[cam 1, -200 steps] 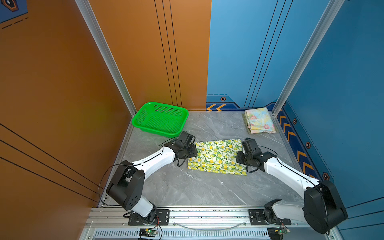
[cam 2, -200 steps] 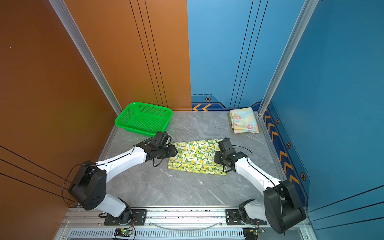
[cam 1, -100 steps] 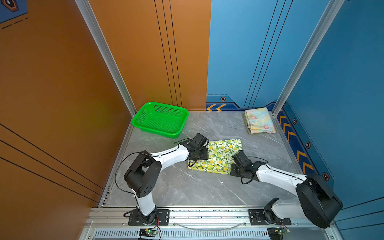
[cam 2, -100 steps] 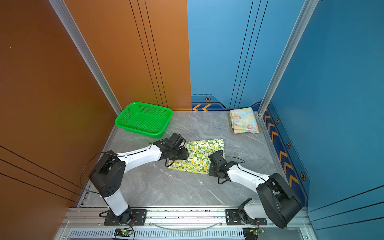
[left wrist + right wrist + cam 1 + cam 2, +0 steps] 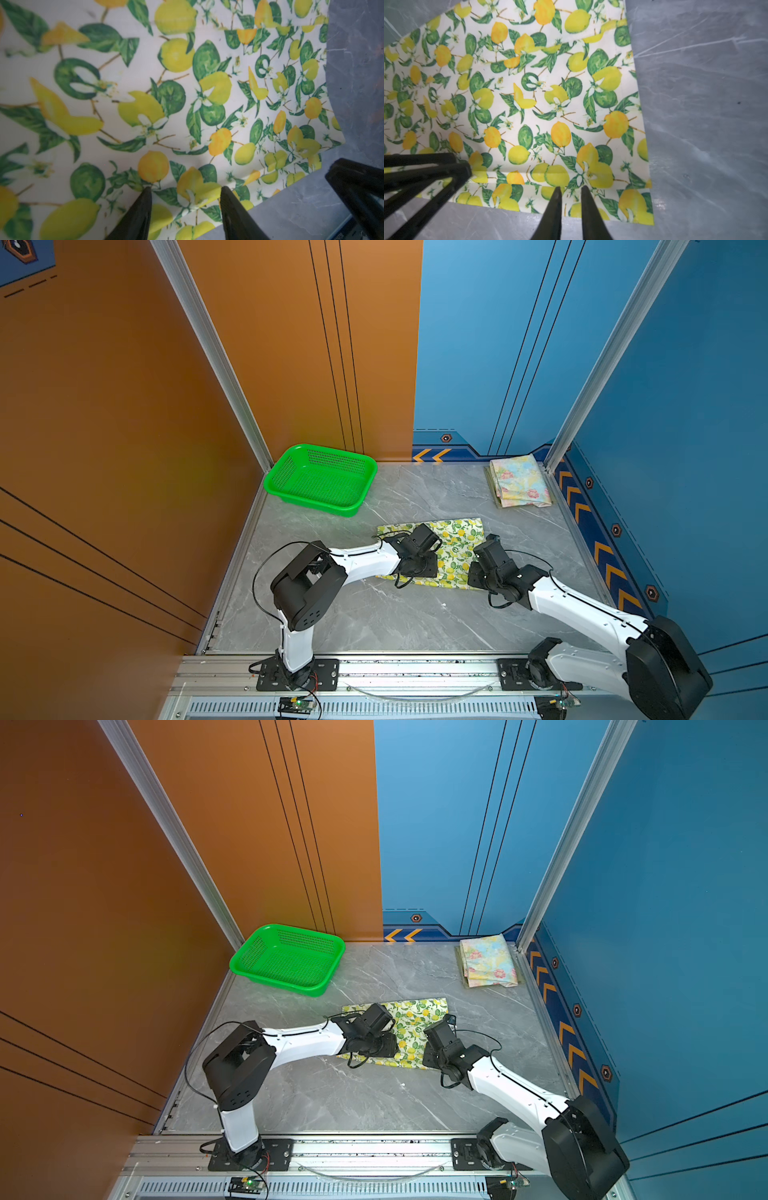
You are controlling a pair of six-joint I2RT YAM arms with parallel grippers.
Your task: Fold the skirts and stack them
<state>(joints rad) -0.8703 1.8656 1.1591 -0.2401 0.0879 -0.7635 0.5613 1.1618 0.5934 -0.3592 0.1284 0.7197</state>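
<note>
The lemon-print skirt (image 5: 461, 537) (image 5: 419, 1015) lies folded flat at the table's middle; it fills both wrist views (image 5: 187, 93) (image 5: 539, 104). My left gripper (image 5: 434, 562) (image 5: 395, 1042) (image 5: 186, 188) hovers over its middle, open, with only flat cloth between the fingers. My right gripper (image 5: 471, 572) (image 5: 426, 1052) (image 5: 571, 187) is at the skirt's front right edge, its jaws a narrow gap apart and holding nothing. The folded pastel floral skirt (image 5: 519, 485) (image 5: 488, 963) lies at the back right, on top of an olive-green skirt (image 5: 489, 483) of which only an edge shows.
A bright green perforated basket (image 5: 332, 510) (image 5: 286, 986) stands at the back left against the orange wall. Walls close in the grey marble table (image 5: 395, 622) on three sides. The arm bases sit on a rail along the front.
My left gripper moved right, from the lemon skirt's left edge to over its middle. My right gripper swung in along the front edge, then drew back right. The skirt's outline hardly changed.
</note>
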